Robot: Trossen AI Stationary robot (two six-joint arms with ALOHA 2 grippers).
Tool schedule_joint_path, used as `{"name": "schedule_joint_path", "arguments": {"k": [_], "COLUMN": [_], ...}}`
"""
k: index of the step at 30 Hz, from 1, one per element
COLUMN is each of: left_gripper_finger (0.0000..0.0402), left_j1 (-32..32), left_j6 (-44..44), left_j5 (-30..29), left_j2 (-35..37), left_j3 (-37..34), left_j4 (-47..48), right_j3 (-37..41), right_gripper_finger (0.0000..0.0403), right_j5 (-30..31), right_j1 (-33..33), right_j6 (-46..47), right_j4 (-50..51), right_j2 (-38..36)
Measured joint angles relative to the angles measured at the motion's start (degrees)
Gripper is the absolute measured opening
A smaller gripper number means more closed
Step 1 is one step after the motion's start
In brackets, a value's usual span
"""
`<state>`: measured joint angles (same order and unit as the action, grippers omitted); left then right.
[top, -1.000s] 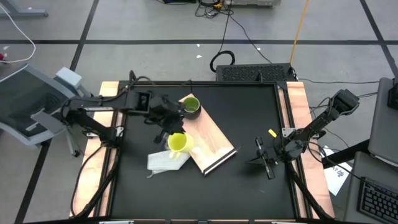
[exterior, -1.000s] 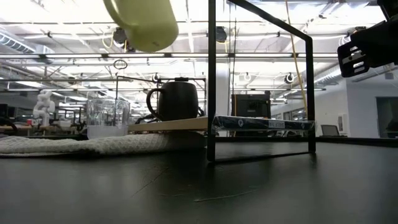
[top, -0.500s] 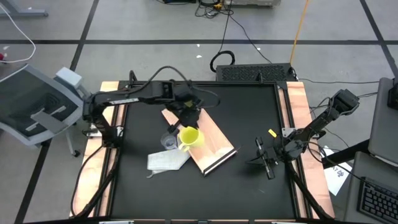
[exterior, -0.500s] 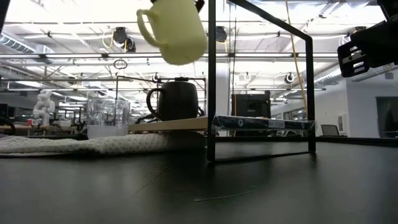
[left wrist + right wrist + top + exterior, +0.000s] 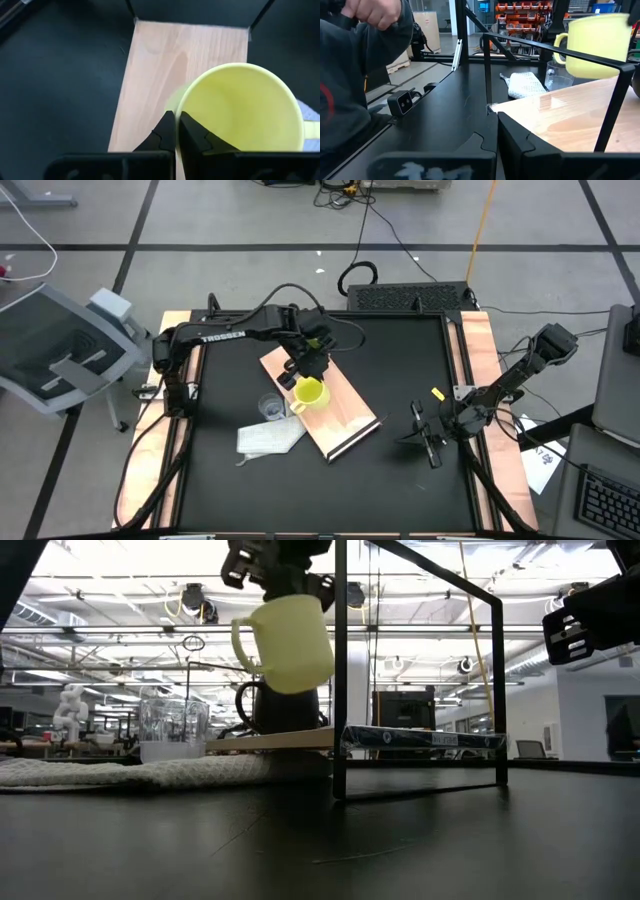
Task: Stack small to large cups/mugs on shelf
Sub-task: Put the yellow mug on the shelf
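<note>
My left gripper [image 5: 305, 378] is shut on the bright yellow mug [image 5: 309, 391], which hangs over the light-wood shelf [image 5: 345, 418]. The dark olive-green mug [image 5: 285, 713] stands on the shelf behind the yellow one in the low view; in the high view my left arm hides it. The clear plastic cup [image 5: 270, 408] stands upright off the shelf's left edge, by the white cloth [image 5: 266, 438]. Near the table's right edge my right gripper [image 5: 420, 435] waits, shut on nothing. My left gripper pinches the yellow mug's rim [image 5: 178, 107], one finger [image 5: 194, 136] inside the mug and the other outside. The fingers slant down from above. The mug hangs below them, lifted clear of the shelf [image 5: 290, 740], nearly upright, its handle [image 5: 240, 640] toward the table's near left.
A black metal frame [image 5: 340, 670] stands up around the shelf. In the right wrist view a person's sleeve and hand [image 5: 370, 20] show beyond the table. Bare black tabletop [image 5: 400, 360] lies right of the shelf.
My left gripper has carried the yellow mug from over the cloth and the shelf's left edge toward the table's right and far side, and down, so it now hangs over the shelf. The mug has stayed roughly upright. My left arm now covers the green mug.
</note>
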<state>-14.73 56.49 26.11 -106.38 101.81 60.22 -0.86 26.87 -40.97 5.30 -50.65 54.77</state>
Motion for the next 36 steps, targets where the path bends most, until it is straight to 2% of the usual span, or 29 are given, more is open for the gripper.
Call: {"name": "schedule_joint_path", "arguments": {"k": [10, 36], "left_gripper_finger": [0.0003, 0.0004], "left_j1": [-2.2, -1.2], "left_j6": [2.9, -1.0], "left_j5": [0.0, -2.4], "left_j2": [-3.9, -7.4], "left_j3": [0.0, 0.1], "left_j4": [-0.4, -0.5], "right_j3": [0.0, 0.0], "right_gripper_finger": [0.0, 0.0], "right_j5": [0.0, 0.0], "right_j1": [0.0, 0.0], "right_j6": [0.0, -0.4], "right_j4": [-0.1, 0.4], "right_j2": [0.0, 0.0]}}
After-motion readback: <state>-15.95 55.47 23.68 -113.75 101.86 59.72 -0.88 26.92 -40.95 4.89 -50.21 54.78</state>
